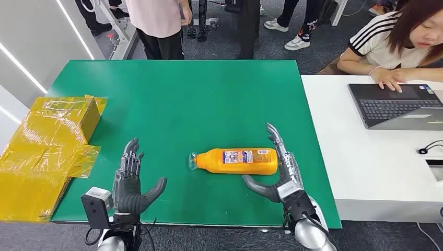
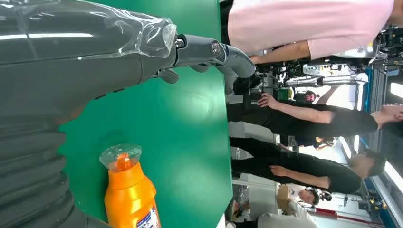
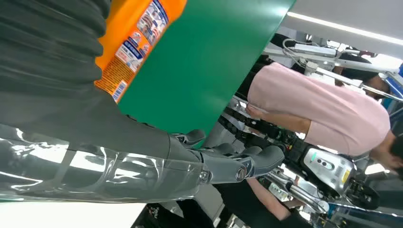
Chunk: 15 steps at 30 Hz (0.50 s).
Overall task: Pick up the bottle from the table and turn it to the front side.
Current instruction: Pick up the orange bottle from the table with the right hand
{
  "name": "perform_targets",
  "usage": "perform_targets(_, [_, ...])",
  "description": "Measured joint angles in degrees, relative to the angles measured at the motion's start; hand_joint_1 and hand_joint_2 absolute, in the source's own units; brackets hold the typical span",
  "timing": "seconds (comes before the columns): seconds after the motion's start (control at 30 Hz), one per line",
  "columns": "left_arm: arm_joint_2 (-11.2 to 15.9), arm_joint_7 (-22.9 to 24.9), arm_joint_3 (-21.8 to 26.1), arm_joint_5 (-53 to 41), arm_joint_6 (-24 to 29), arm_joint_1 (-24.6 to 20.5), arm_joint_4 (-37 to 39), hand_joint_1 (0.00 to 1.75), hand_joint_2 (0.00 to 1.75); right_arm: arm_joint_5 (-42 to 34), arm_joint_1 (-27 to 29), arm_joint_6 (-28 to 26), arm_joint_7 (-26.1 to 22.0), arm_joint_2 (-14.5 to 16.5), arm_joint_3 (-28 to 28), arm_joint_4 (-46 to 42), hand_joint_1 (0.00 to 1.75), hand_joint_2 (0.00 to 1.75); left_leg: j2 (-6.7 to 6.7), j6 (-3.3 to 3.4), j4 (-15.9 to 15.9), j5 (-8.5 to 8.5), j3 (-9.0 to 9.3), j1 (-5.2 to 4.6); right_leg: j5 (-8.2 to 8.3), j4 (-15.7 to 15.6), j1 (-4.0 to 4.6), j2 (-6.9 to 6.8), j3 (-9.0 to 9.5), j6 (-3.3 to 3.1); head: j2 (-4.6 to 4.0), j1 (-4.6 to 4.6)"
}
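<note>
On the green table (image 1: 183,104) the orange bottle (image 1: 237,160) lies on its side, unlifted and unturned, with the right hand (image 1: 279,175) spread wide well above its base end and the left hand (image 1: 133,180) open well apart.

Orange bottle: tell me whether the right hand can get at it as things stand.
Probably yes. The orange bottle lies on its side on the green table, and the open right hand hovers well above its base end with nothing between them.
</note>
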Motion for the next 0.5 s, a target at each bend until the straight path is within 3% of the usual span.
perform_targets(0.33, [-0.79, 0.09, -0.01, -0.57, -2.7, -2.94, 1.38, 0.0, 1.75, 6.25, 7.95, -2.6, 0.18, -0.05, -1.77, -5.39, 0.0, 1.75, 0.01, 0.01, -0.01, -0.02, -0.02, 0.0, -0.01, 0.0, 0.0, 0.01, -0.02, 0.01, 0.0, -0.01])
perform_targets(0.5, [-1.51, -0.17, -0.37, -0.4, -4.21, -6.36, 3.96, 0.0, 1.75, 23.35, 3.63, -5.33, 11.42, -0.41, -1.97, -2.42, 0.0, 1.75, 0.13, 0.02, -0.01, 0.06, -0.01, 0.0, 0.13, 0.01, 0.0, 0.13, -0.01, 0.01, 0.0, 0.0])
